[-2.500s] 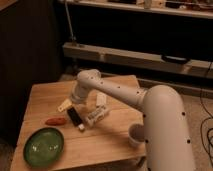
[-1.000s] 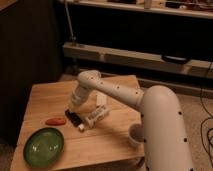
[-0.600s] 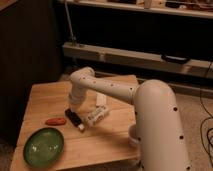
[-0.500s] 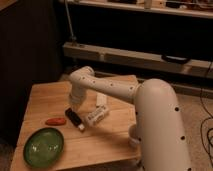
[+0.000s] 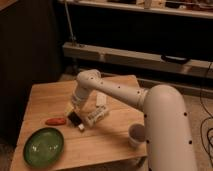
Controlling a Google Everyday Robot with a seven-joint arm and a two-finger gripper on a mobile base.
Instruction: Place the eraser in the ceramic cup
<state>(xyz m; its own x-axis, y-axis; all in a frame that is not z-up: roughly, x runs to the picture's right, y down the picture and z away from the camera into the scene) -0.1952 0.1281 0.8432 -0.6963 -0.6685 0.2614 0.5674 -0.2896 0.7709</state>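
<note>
At the left front of the wooden table point(image 5: 107, 142) lies the green plate point(image 5: 44, 147), and only its shiny glazed surface shows. Just beyond its far right rim lies the red-orange elongated thing point(image 5: 55, 121). Next to the right is the eraser point(image 5: 75, 119), a small black block that sits low at the table surface, between the red-orange thing and the white bottle point(image 5: 98, 114). The gripper point(image 5: 75, 109) is directly over the eraser, pointing down, still a little above it. Whether it is spread or closed I cannot tell.

The bottle lies on its side just right of the gripper, and a flat white piece point(image 5: 101, 98) is behind it. The white arm point(image 5: 120, 92) rises from the gripper to a rounded joint, then runs right and down into a thick segment at the right front. The ceramic cup point(image 5: 135, 139) stands upright near the front right of the table, beside this thick segment and well apart from the eraser. Its inside looks pale.
</note>
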